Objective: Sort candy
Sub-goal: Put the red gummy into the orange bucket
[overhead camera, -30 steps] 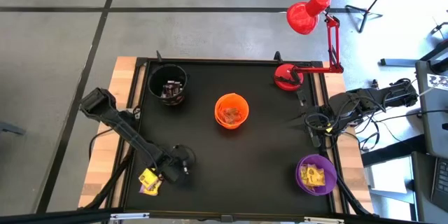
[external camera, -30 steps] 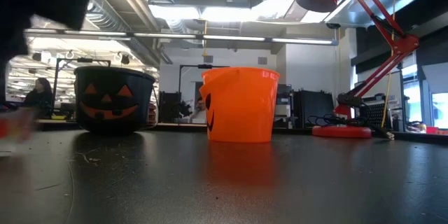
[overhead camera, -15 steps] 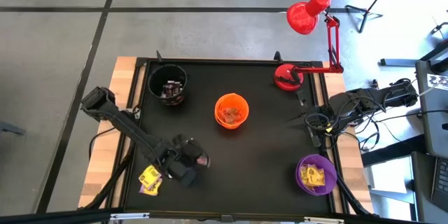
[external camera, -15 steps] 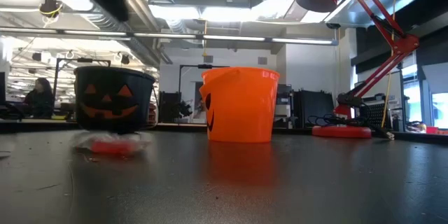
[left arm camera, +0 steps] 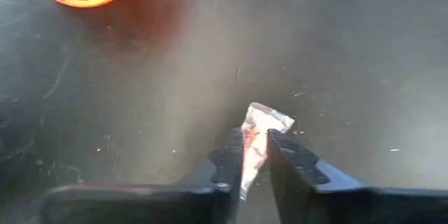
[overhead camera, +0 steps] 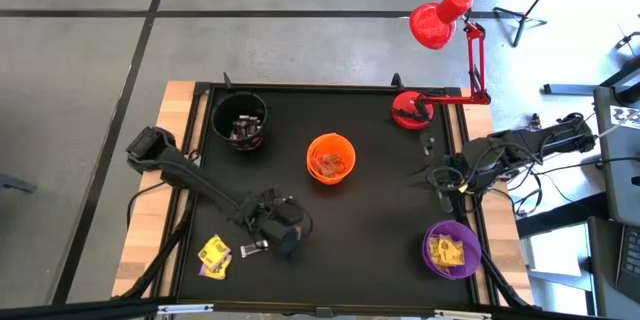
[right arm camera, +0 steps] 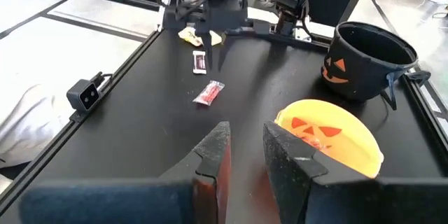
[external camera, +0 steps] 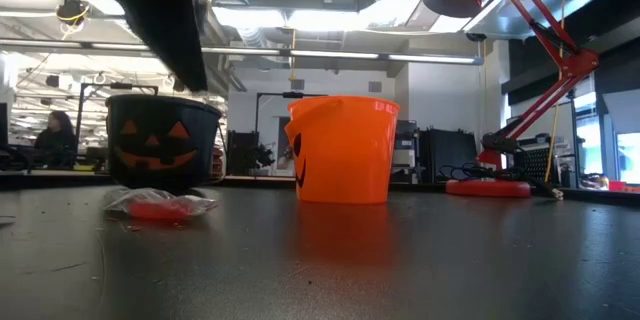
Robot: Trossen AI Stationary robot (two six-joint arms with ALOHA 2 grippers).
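Observation:
A red-and-silver candy lies flat on the black table, in front of the black cup as the low view shows it. My left gripper hangs above it, pointing steeply down, its fingers a little apart; the candy shows through the gap. A dark brown candy lies beside it, and yellow candies lie on the near left edge. The orange cup and purple cup hold candies. My right gripper waits open and raised at the right edge.
A red desk lamp stands at the far right of the table, its arm reaching over the edge. Cables and a black clamp crowd the right edge. A raised black rim runs round the table. Bare table lies between the orange cup and the near edge.
My left gripper has gone from the yellow candies near the left edge toward the table's right and has risen, rolling its wrist. The red candy came along with it, low over the table, and now lies still on the table, let go.

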